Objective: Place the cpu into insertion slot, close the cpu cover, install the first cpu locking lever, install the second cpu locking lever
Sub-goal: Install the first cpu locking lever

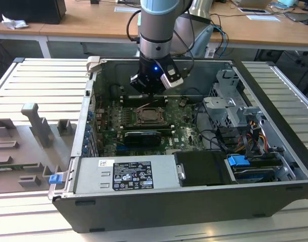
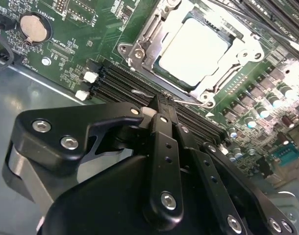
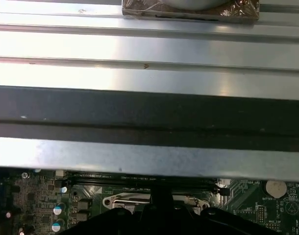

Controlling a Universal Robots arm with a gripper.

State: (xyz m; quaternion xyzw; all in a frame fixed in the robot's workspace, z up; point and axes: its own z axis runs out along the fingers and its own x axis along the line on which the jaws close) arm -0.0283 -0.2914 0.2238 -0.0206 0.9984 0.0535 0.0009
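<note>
Chip (image 2: 192, 48) already seated in socket (image 2: 154, 29) under metal cover (image 2: 247, 46). End effector (image 2: 161, 105) pinched narrow on thin wire lever (image 2: 188, 101) beside socket. Lever looks springy, slippery; grip near hooked end.

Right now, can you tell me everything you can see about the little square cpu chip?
The cpu is a flat square chip with a pale, silvery-beige metal top, plain and smooth. It lies flat in the insertion slot on the green board. The cpu cover, a thin silver-grey metal frame, lies down around it, so the chip shows through the cut-out middle. The black gripper is beside the socket, over the memory slots, not touching the chip.
</note>
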